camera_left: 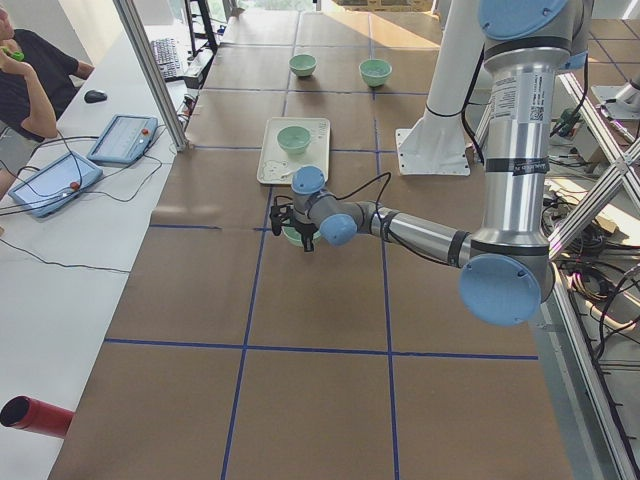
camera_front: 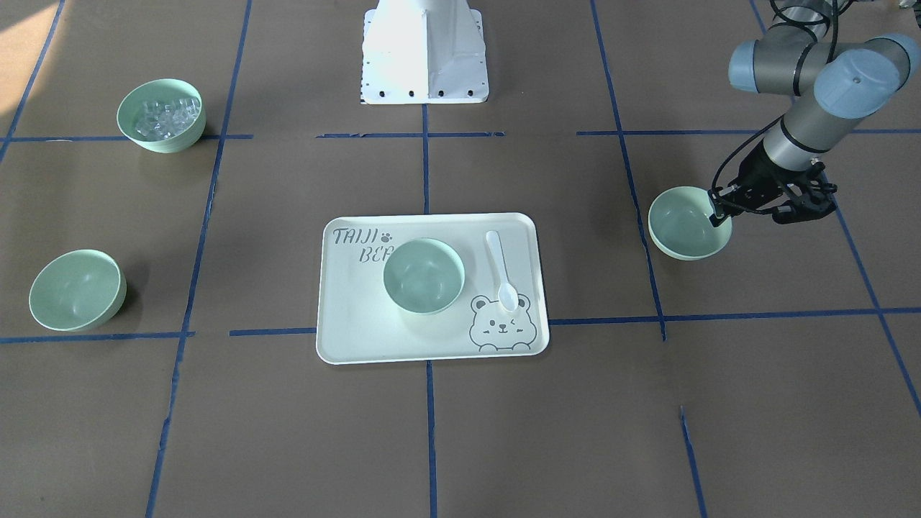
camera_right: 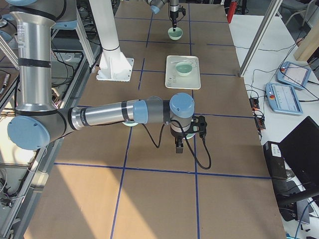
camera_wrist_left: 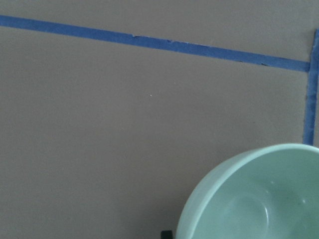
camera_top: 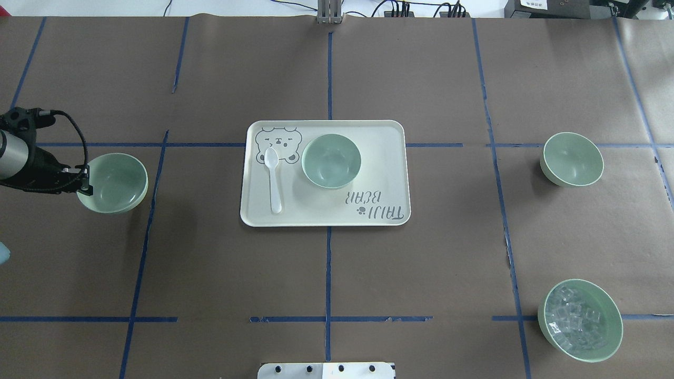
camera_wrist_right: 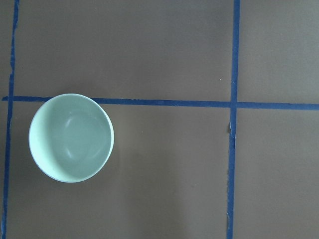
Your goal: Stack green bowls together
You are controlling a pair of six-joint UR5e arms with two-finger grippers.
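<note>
Bowl (camera_front: 680, 234) left of the tray (camera_front: 360, 324) looks light, stiff, slick; left end effector (camera_front: 714, 216) pinches its rim, the sensible hold. Right end effector (camera_right: 179, 144) opening: wide open.

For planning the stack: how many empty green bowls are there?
3. One bowl on the tray, a second bowl at the left gripper, a third bowl on the robot's right. A fourth bowl holds clear cubes.

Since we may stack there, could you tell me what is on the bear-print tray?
The tray holds an empty green bowl and, apart from it, a white spoon partly over the bear print. The surface under the bowl is hidden.
</note>
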